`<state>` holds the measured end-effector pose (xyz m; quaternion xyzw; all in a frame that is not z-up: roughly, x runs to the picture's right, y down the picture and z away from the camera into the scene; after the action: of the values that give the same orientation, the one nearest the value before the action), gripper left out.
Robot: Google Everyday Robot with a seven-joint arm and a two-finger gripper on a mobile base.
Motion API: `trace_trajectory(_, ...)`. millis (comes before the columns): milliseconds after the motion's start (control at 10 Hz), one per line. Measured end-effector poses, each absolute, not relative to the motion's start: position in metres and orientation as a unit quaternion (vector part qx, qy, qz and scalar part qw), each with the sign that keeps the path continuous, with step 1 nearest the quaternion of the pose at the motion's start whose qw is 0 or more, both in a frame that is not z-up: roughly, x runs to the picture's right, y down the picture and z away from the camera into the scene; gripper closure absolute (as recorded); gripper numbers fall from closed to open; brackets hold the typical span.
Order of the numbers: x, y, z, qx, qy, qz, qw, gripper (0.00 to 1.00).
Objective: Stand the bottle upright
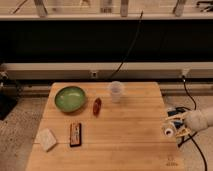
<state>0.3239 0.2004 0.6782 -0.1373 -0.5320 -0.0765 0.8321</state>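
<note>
The bottle (171,128) is small and white, with its white cap pointing toward the camera and a yellowish label with bluish marks. It is held roughly on its side at the table's right edge. My gripper (179,125) reaches in from the right on a white arm (201,120) and is shut on the bottle. I cannot tell whether the bottle touches the wooden table (125,147).
A translucent cup (116,91) stands at the back middle. A red-orange oblong object (97,106), a green bowl (70,98), a dark bar (75,134) and a pale block (48,139) lie on the left half. A black cable (192,106) runs along the floor at right.
</note>
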Motion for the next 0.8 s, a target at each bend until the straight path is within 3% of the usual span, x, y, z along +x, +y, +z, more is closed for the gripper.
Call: trace_trajectory(800, 0.3301, 0.2022, 0.6826, -0.198, -0.487, -0.028, 0.850, 1.00)
